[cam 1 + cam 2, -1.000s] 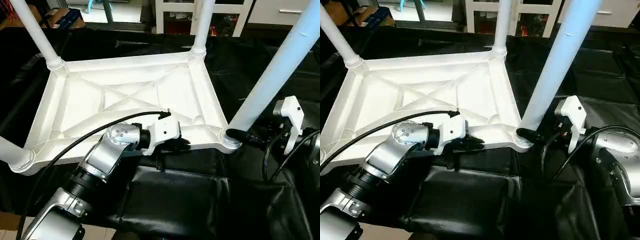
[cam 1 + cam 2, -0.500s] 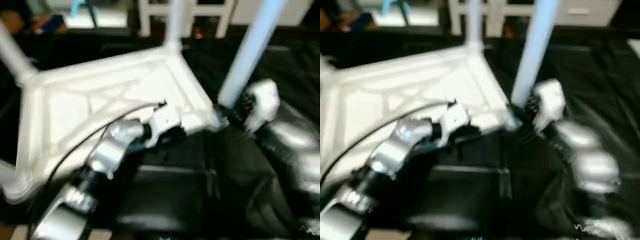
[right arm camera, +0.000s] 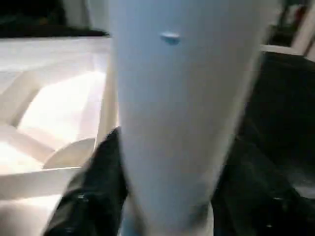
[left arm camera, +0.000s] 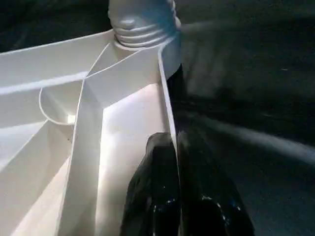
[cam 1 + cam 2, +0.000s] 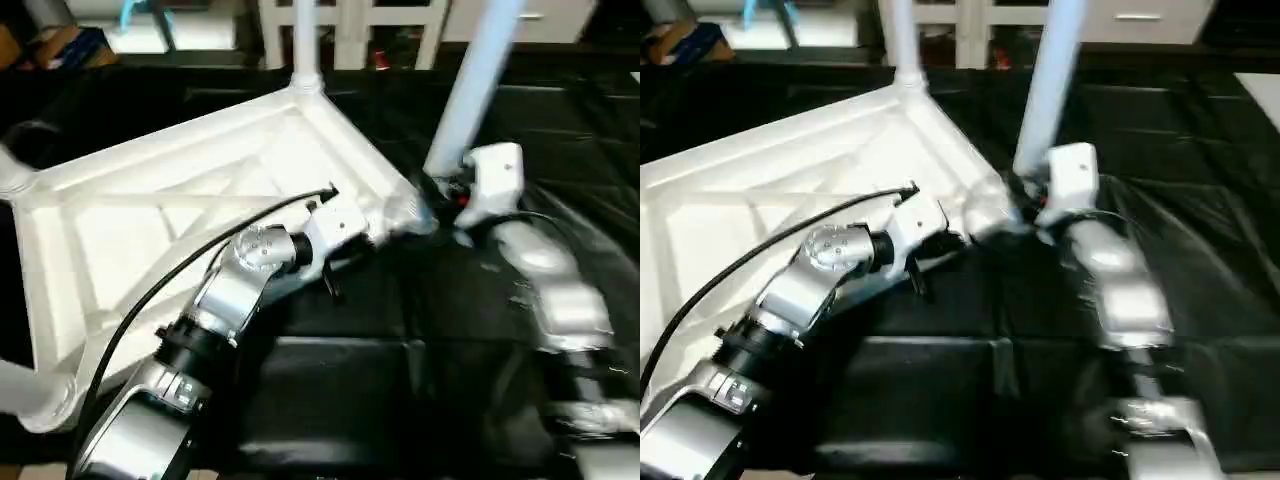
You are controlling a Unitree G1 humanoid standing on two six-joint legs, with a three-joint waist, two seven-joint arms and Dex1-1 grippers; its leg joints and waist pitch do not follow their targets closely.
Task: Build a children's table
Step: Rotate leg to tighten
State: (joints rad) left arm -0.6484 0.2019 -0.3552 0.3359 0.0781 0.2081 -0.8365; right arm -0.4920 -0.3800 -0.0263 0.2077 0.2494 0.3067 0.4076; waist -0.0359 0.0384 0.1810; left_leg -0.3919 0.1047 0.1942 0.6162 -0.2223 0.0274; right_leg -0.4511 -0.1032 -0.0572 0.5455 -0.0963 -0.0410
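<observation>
The white table top (image 5: 150, 210) lies upside down with its X-ribbed underside up and white tube legs standing in its corner sockets. My left gripper (image 5: 350, 255) is shut on the top's near rim. In the left wrist view its black fingers (image 4: 152, 191) pinch the thin rim wall (image 4: 167, 103) just short of a corner socket (image 4: 142, 29). My right gripper (image 5: 433, 190) is shut around the base of the near right leg (image 5: 470, 80). In the right wrist view that leg (image 3: 172, 98) stands between the two black fingers (image 3: 93, 191).
A black padded mat (image 5: 400, 380) covers the surface under and around the table top. White furniture (image 5: 400, 20) stands at the back, and a box (image 5: 70, 45) lies at the far left. A black cable (image 5: 200, 250) arcs over my left forearm.
The table top has turned. My left gripper keeps its hold, and my right one has closed on the leg. My right forearm now reaches in from the near side instead of from the right.
</observation>
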